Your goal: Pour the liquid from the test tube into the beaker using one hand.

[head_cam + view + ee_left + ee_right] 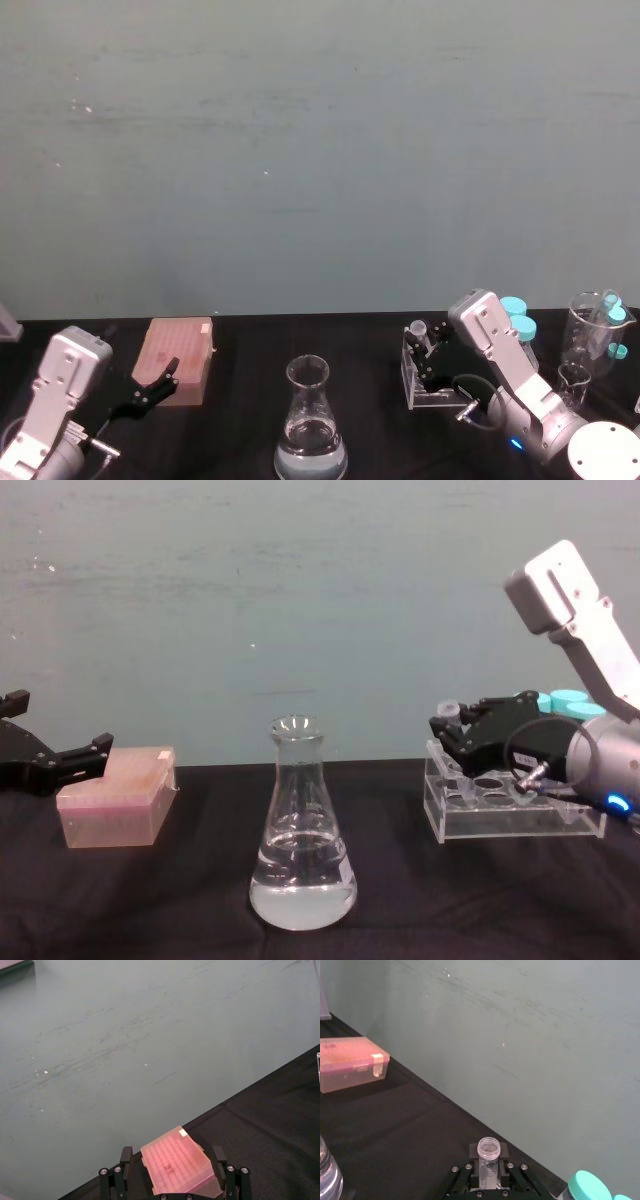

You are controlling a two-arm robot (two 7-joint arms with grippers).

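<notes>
The small open-mouthed test tube [489,1150] stands upright at the left end of the clear rack [510,808]. My right gripper [489,1172] is shut on it just below the rim, and its fingers hide the liquid in the tube. The same tube [417,328] and right gripper [428,350] show at the right of the table, and from the side as tube [449,710] and gripper [455,732]. The conical beaker [311,420] [300,830] stands at the table's middle, left of the rack, with clear liquid in its base. My left gripper [160,380] [55,725] hangs open at the far left.
A pink tip box [181,357] [115,805] lies right in front of the left gripper [171,1157]. Teal-capped tubes [516,310] stand behind the rack. Glassware [590,335] is at the far right. A teal wall backs the black table.
</notes>
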